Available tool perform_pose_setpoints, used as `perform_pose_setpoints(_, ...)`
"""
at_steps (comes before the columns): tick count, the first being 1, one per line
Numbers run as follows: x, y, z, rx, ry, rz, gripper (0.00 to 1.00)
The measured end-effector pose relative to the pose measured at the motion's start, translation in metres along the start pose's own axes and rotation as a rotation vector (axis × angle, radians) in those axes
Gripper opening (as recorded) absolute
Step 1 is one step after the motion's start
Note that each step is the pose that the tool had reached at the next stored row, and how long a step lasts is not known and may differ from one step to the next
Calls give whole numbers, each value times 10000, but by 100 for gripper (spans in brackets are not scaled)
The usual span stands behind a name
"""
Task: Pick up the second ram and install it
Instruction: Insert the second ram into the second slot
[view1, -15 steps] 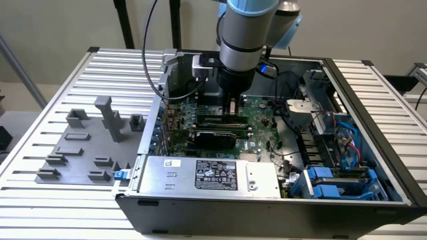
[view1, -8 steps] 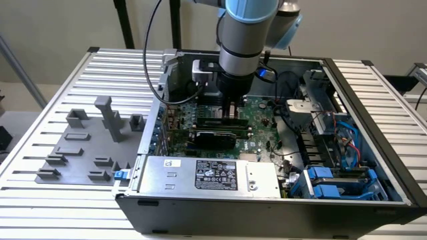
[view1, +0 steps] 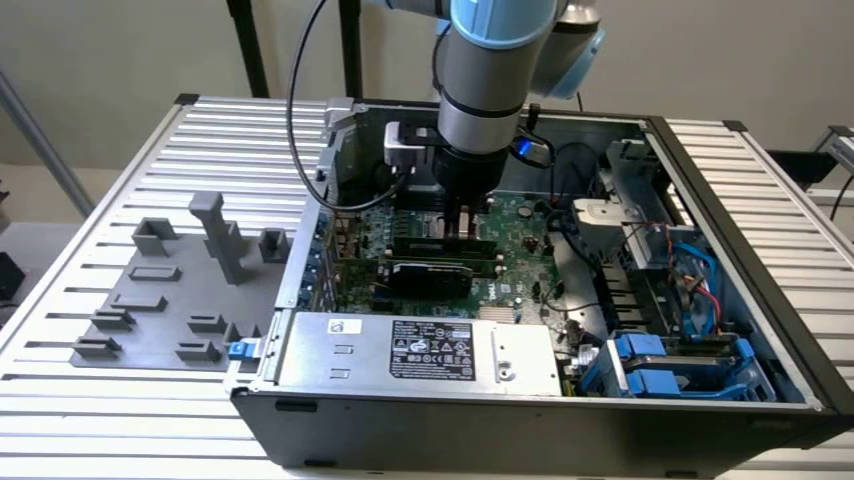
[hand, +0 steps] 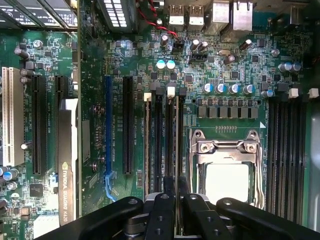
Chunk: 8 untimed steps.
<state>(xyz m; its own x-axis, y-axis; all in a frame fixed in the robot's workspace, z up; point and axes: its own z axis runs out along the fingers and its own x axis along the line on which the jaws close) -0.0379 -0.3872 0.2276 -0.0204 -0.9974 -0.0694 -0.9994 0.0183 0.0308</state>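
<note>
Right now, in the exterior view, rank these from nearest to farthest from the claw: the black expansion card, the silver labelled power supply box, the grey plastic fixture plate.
1. Black expansion card: on the green motherboard, right beside the claw.
2. Silver labelled power supply box: inside the case, along its near edge.
3. Grey plastic fixture plate: outside the case, on the exterior view's left.

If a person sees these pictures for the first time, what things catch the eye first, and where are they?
The robot arm reaches down into the open computer case, which lies on a slatted table. In the wrist view its gripper sits over the memory slots beside the silver CPU socket. Grey fixture blocks stand at the exterior view's left.
</note>
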Motion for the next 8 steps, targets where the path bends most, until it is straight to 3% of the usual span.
perform_pose_setpoints(8, 1, 0, 0, -7, 21, 2, 13)
